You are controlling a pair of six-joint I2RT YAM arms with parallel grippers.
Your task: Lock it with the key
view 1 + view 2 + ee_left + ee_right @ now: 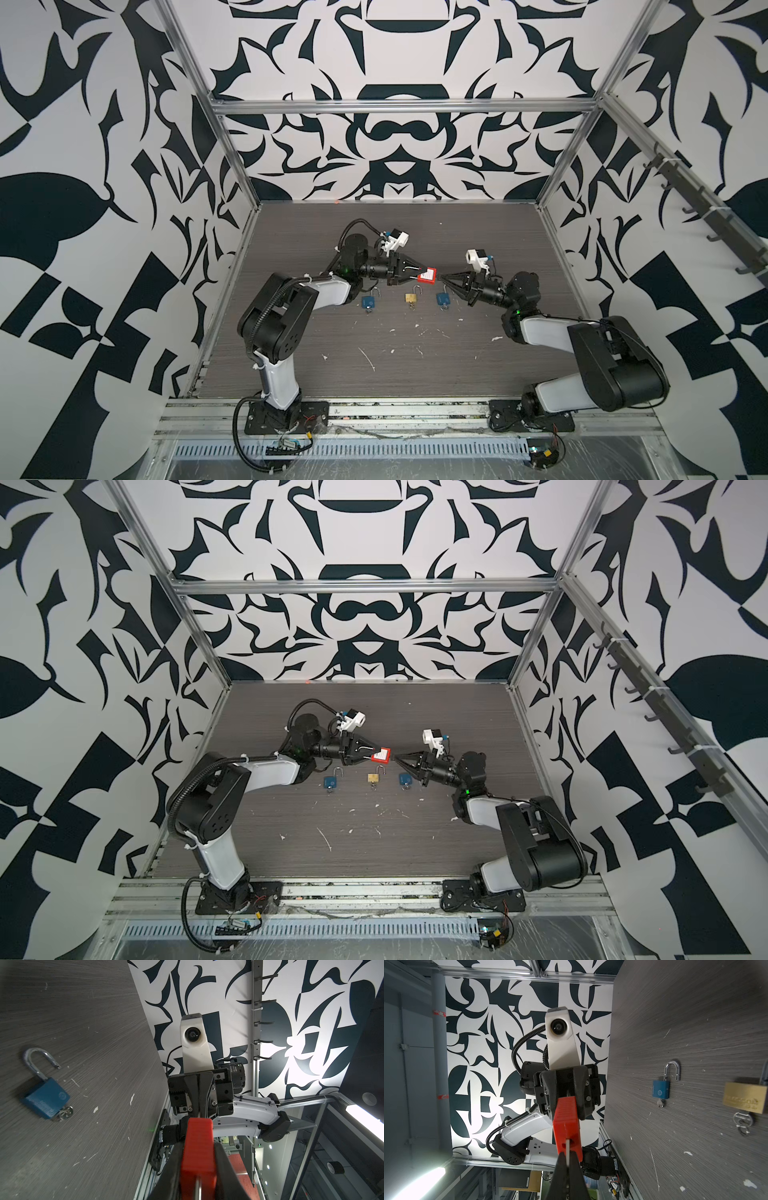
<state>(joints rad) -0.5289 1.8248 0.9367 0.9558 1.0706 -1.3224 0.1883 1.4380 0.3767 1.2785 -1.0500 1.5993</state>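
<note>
Centrally in both top views, the left gripper (419, 275) clamps the red padlock (428, 275) between part-spread jaws, above the table (374, 232). Facing it, the right gripper (444, 277) is pinched tight on the key (568, 1147) (too thin to see from above) at the lock's end; its depth is unclear. Just below, a brass padlock (411, 298) lies between two blue padlocks (368, 302). Open, flecked tabletop spreads toward the lower edge.
</note>
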